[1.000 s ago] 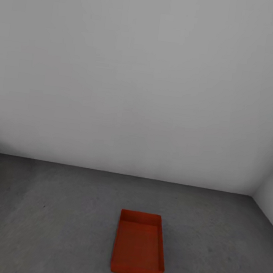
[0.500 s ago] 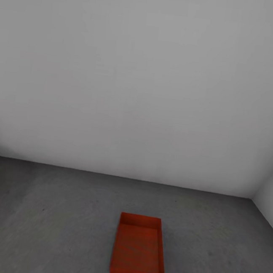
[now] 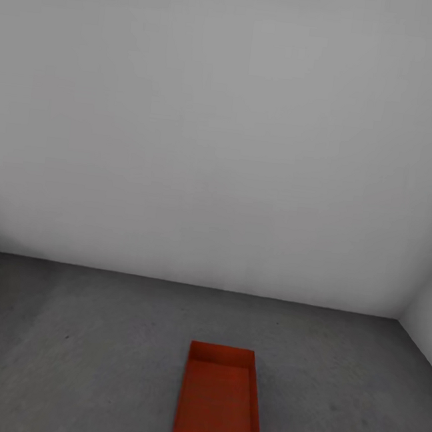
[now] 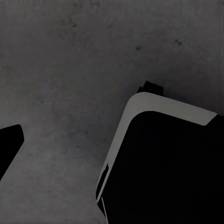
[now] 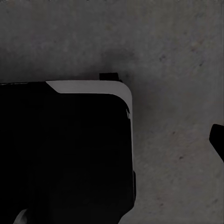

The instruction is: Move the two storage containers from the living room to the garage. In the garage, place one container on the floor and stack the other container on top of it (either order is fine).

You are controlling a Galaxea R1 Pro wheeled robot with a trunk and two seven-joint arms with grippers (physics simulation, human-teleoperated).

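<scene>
Garage, one container down, stack not yet made.
One storage container (image 3: 220, 399) sits open-top & empty on the floor (image 3: 79, 355), well clear of the white wall (image 3: 224, 143) and the room's right corner; 2nd box unseen, so fetch + stack likely remain. Wrist cams look down over the robot's dark base (image 4: 168, 163) at concrete. A dark tip shows at each view's edge; can't tell either claw's state.

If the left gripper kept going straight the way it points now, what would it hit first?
Most likely the bare grey floor: the left wrist view looks down onto it, beside the robot's base. How far off is unclear.
</scene>
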